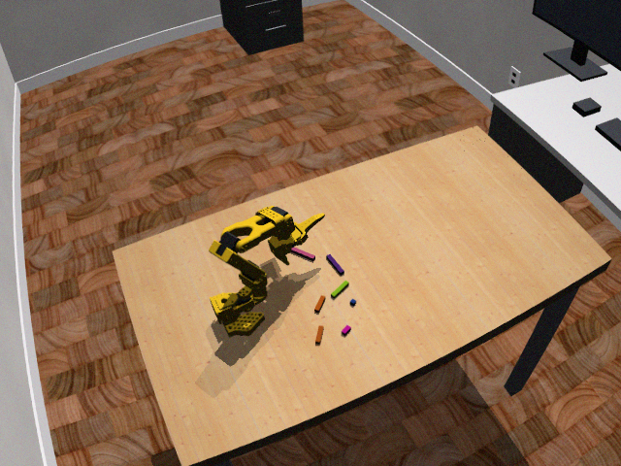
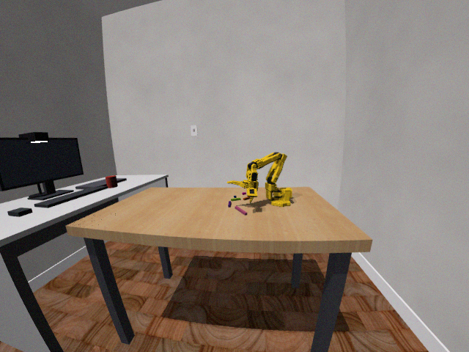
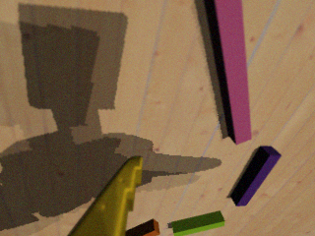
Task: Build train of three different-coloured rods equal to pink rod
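The pink rod (image 1: 303, 253) lies flat on the table, just right of my gripper (image 1: 300, 238). The gripper is wide open and empty, and hovers over the pink rod's end nearest the arm. The purple rod (image 1: 335, 264) lies a little to the right of the pink one. The lime rod (image 1: 339, 288), one orange rod (image 1: 319, 303) and the small blue rod (image 1: 352, 302) lie nearer the front. A second orange rod (image 1: 318, 334) and the magenta rod (image 1: 345, 329) lie nearest the front edge. The wrist view shows the pink rod (image 3: 231, 69), the purple rod (image 3: 256, 175), the lime rod (image 3: 197, 222) and one yellow jaw (image 3: 115, 197). All rods lie apart.
The arm's base (image 1: 237, 313) stands left of the rods. A white desk (image 1: 567, 125) with a monitor stands beyond the table's right end.
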### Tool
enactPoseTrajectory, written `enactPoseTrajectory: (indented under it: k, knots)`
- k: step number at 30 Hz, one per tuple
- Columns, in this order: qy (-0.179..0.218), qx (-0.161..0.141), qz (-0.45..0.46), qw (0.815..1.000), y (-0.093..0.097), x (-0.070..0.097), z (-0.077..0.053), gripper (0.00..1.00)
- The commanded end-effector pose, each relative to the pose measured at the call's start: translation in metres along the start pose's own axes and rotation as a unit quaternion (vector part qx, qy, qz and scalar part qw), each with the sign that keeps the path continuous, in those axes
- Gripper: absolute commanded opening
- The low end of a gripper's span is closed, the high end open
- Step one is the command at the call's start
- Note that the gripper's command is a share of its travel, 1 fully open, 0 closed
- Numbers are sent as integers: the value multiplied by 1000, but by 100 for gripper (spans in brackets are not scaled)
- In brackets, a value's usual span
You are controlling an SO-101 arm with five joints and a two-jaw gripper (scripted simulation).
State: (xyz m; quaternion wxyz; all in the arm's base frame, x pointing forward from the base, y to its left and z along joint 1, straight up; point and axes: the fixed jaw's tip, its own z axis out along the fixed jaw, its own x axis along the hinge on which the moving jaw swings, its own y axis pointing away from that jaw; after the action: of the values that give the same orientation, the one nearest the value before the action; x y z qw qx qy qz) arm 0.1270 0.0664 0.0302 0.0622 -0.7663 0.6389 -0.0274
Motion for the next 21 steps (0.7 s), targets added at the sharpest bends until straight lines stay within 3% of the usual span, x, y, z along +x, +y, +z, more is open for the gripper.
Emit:
enactPoseTrajectory:
  k: [1, 14, 15, 21]
  knots:
    - [-6, 19, -6, 1000, -7, -2, -6, 100]
    - [-11, 37, -27, 999, -13, -4, -13, 100]
    - [-2, 4, -24, 1000, -1, 0, -4, 100]
    - [-5, 15, -34, 999, -5, -1, -8, 100]
